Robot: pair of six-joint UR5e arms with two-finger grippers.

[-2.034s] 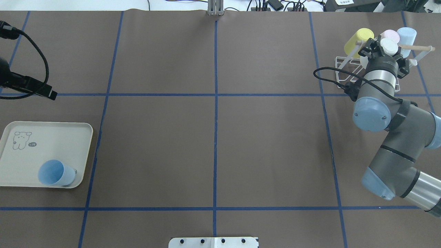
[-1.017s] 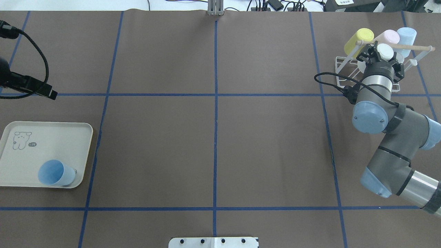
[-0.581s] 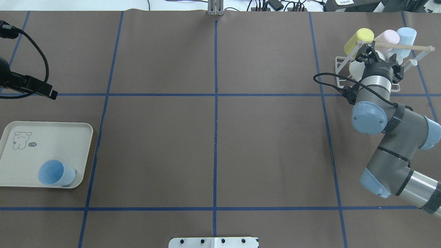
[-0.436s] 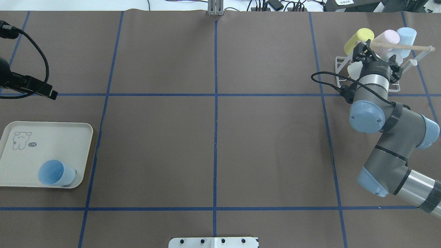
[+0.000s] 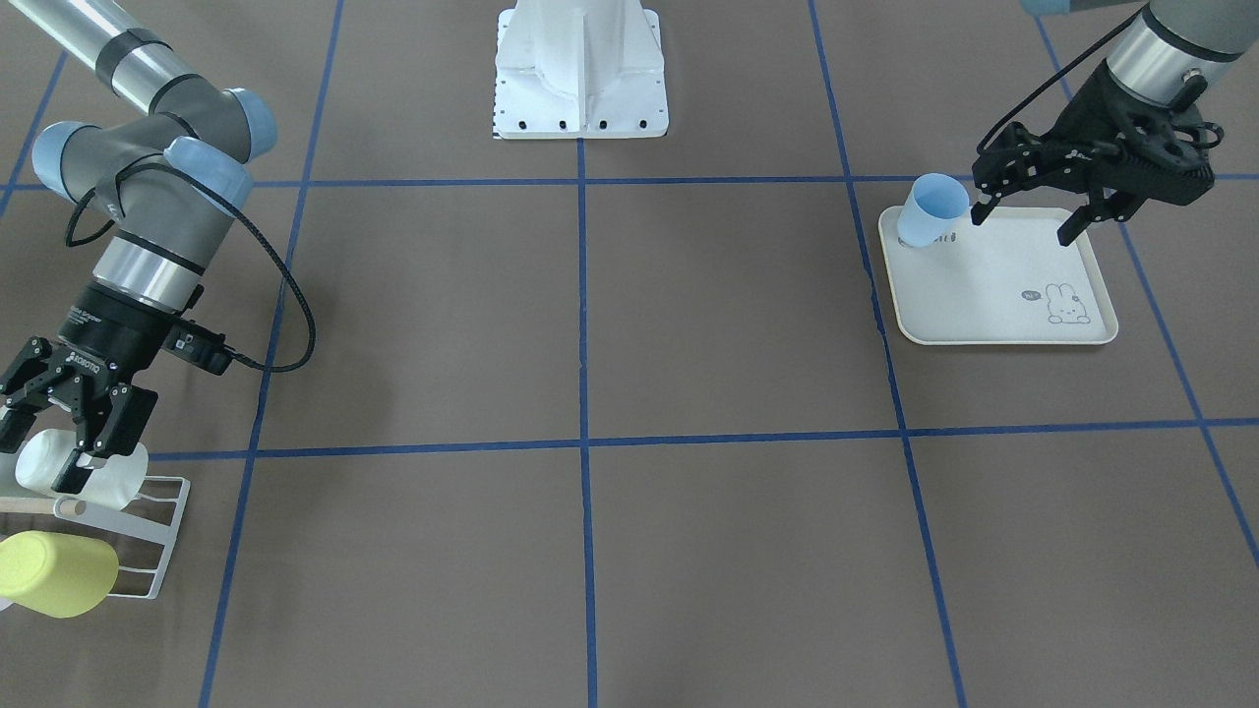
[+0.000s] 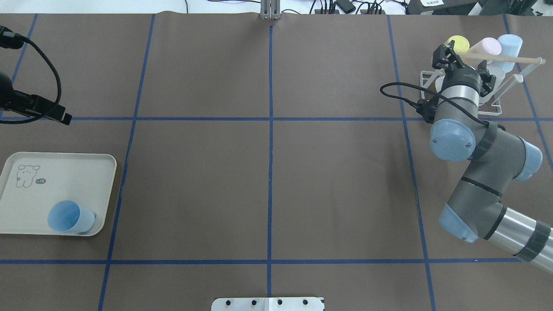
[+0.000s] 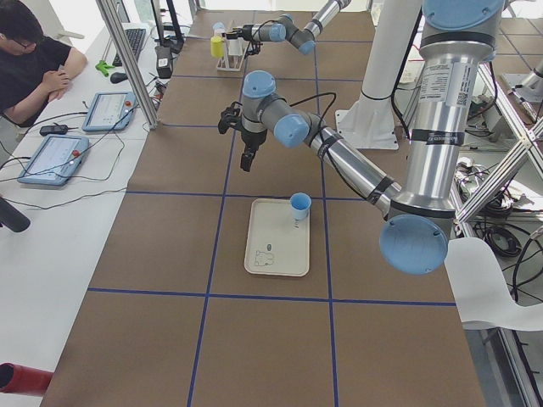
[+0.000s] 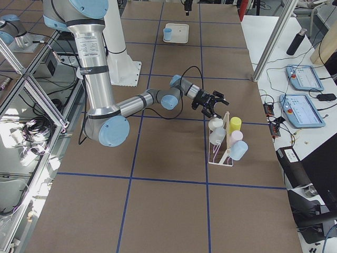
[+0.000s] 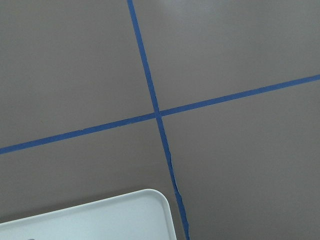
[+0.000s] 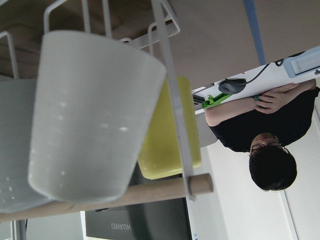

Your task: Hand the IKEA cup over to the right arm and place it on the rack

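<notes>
Clock read from the robot's base, 12 straight ahead.

- Right gripper [image 8: 215,107] is at about 1:30, jaws spread and holding nothing. It sits just beside the white cup [image 5: 93,470], which hangs on the rack [image 8: 220,157]. I see no contact.
- Risk 1: a spread finger clips the white cup or the dowel [image 6: 518,59] on the way out. The cause would be a sideways retreat instead of a straight back-off. The cup gets dragged off its prong, or the rack, which looks light, tips.
- Risk 2: the cable [image 5: 311,329] loops loose near the rack's 9 o'clock edge and could hook a wire when the wrist turns.
- Risk 3: I can't tell how deep the white cup sits. If shallow, a nudge drops it, and the yellow cup [image 5: 54,573] is just beside it.
- Left gripper [image 5: 1023,224] is at about 10 o'clock. It's open and empty, hanging above the table and apart from the blue cup [image 5: 929,209].
- The blue cup stands upright at the tray's [image 5: 993,315] 5 o'clock corner, close to the rim.
- Risk 4: an off-centre descent knocks the blue cup over or off the rim, or a finger lands on the rim and shifts the tray.
- Risk 5: the cup looks tapered and smooth, so a weak pinch could slip at hand-over.
- Risk 6: the rack looks crowded. I can't see a free prong, so another cup may jam against its neighbours.
</notes>
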